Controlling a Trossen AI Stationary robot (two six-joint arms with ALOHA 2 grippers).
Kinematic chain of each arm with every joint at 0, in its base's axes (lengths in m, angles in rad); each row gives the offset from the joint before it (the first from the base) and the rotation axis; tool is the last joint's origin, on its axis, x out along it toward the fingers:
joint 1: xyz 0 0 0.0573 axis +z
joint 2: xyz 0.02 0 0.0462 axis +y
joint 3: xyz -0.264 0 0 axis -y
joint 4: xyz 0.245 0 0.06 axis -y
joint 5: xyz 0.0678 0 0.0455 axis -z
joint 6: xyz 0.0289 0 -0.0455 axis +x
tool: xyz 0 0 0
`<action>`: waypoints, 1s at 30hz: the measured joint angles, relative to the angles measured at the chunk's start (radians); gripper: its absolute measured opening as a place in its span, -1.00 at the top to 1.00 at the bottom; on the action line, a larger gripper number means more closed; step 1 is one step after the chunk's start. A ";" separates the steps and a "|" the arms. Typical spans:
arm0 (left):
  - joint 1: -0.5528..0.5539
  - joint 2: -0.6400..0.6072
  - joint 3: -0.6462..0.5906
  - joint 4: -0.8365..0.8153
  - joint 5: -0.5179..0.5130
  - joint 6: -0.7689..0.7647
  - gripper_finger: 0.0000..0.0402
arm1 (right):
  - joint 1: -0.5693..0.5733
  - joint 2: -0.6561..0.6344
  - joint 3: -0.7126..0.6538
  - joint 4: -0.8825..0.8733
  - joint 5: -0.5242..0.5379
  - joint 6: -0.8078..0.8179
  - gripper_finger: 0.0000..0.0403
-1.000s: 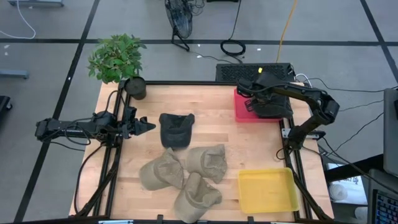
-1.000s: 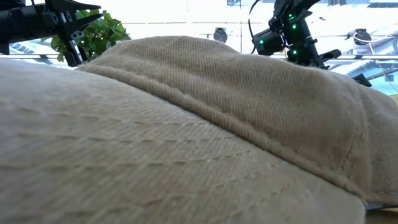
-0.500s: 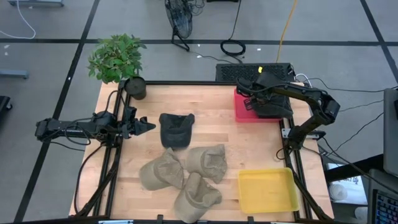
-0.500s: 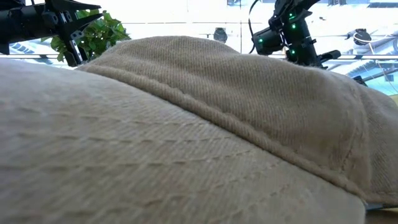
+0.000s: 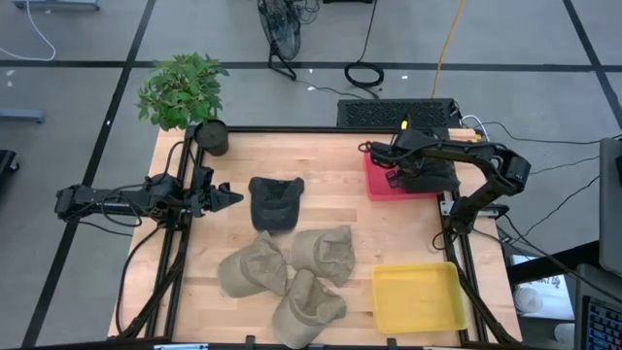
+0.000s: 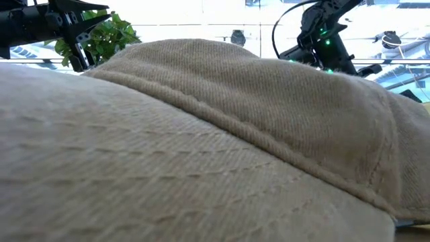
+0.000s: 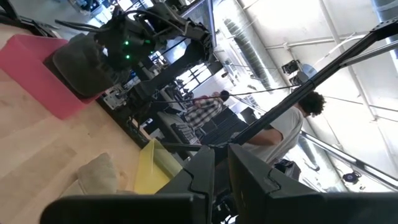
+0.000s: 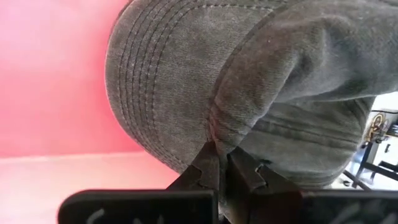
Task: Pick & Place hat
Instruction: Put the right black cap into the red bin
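Note:
A dark grey hat (image 5: 434,176) sits over the red tray (image 5: 374,181) at the table's far right, and my right gripper (image 8: 223,167) is shut on it. A second dark hat (image 5: 275,202) lies flat on the table's left half. My left gripper (image 5: 229,196) hovers just left of it, slightly open and touching nothing. Three tan hats (image 5: 326,253) lie crown-up in a cluster near the front edge. One tan hat (image 6: 201,134) fills the low view. My right gripper pinches the grey hat between its two fingers at the seam where the brim meets the crown (image 8: 217,134). The fingers point steeply down over the red tray. In the left wrist view the hat (image 7: 81,59) appears to rest on the tray.
A yellow tray (image 5: 418,297) sits at the near right corner. A potted plant (image 5: 185,92) stands at the far left corner. Bare wood lies between the dark hat and the red tray. People stand in the room beyond the table (image 7: 273,130).
My right arm has dipped a little over the red tray, and the grey hat in its grip has shifted a little toward the table's near edge. The left arm and the other hats have kept still.

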State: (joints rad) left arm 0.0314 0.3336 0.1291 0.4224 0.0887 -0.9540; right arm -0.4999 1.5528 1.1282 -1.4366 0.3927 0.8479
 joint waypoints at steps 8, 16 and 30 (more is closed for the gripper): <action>0.000 0.000 0.000 0.000 0.000 0.000 0.75 | 0.000 0.000 0.000 0.027 -0.002 0.002 1.00; 0.000 0.000 0.000 0.000 0.000 -0.001 0.75 | -0.004 0.000 0.000 0.026 -0.005 -0.023 1.00; 0.000 0.000 0.000 0.000 -0.001 0.000 0.75 | -0.007 0.000 0.000 0.031 -0.028 -0.023 1.00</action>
State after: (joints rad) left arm 0.0315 0.3332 0.1293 0.4225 0.0879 -0.9539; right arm -0.5072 1.5528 1.1278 -1.4055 0.3649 0.8253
